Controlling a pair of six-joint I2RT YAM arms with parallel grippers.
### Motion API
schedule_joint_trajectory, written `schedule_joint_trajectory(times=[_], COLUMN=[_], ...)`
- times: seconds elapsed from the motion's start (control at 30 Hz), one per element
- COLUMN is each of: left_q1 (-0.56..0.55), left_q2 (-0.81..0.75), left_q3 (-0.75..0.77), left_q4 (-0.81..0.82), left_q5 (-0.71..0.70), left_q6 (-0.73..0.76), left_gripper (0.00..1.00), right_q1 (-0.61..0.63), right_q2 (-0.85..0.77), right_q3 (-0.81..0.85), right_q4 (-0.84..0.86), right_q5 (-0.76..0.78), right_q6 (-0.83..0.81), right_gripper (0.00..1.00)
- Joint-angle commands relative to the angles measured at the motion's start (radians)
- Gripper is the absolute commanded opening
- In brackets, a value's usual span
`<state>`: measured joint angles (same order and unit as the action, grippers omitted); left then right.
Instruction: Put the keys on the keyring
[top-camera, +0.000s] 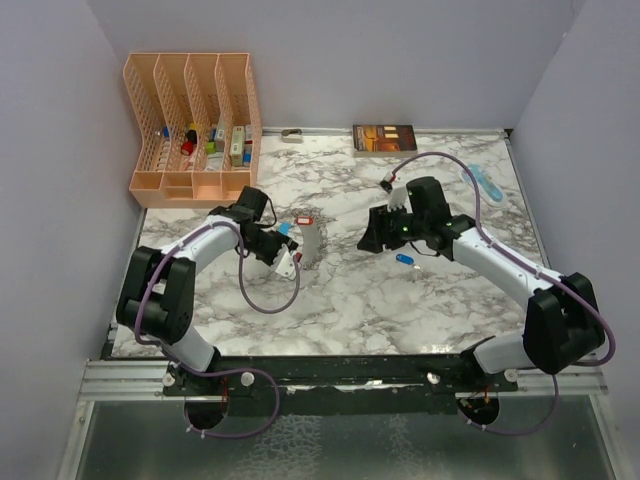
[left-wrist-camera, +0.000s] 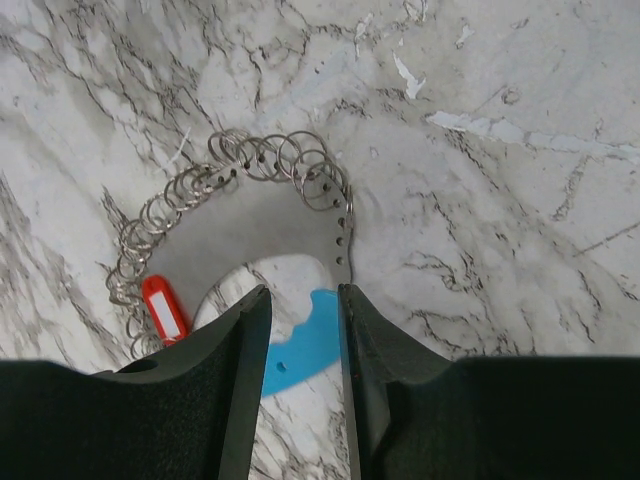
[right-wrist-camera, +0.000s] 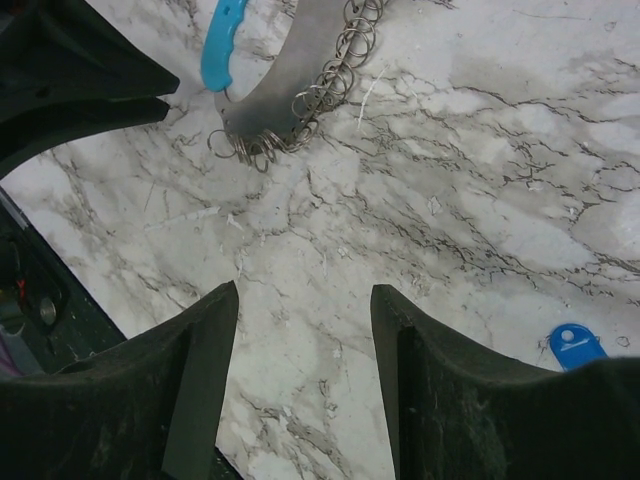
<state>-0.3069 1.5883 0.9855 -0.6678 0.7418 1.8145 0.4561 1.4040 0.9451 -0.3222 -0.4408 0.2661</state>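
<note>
Above the keyring, left tool gapes unclenched; right tool likewise, near 1 blue key.

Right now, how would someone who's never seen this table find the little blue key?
Start at the marble table, on its right half. Beside the open right hand, toward the near edge, lies the blue key. It is dark blue and alone on bare marble; the red key sits by the keyring farther left.
</note>
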Motion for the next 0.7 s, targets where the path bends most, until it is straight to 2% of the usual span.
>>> schedule_joint_trajectory(times=[0.0, 0.47, 0.67], left_q1=[-0.052, -0.081, -0.095], left_q2=[0.033, 0.137, 0.163], left_q3=[0.011, 0.105, 0.137], left_q4=[0.054, 0.059, 0.027], left_q5=[0.05, 0.062, 0.083], left_q6=[-0.015, -0.17, -0.185], left_gripper=[0.36, 0.33, 0.29], right_q1=[-0.002, -0.004, -0.004], right_q2=[-0.015, -0.021, -0.025], right_q3=[-0.016, -0.036, -0.043], right_q4=[0.008, 0.016, 0.017], right_q5=[0.032, 0.05, 0.056], right_q6=[0.011, 0.004, 0.004], right_gripper=[0.55, 0.53, 0.53])
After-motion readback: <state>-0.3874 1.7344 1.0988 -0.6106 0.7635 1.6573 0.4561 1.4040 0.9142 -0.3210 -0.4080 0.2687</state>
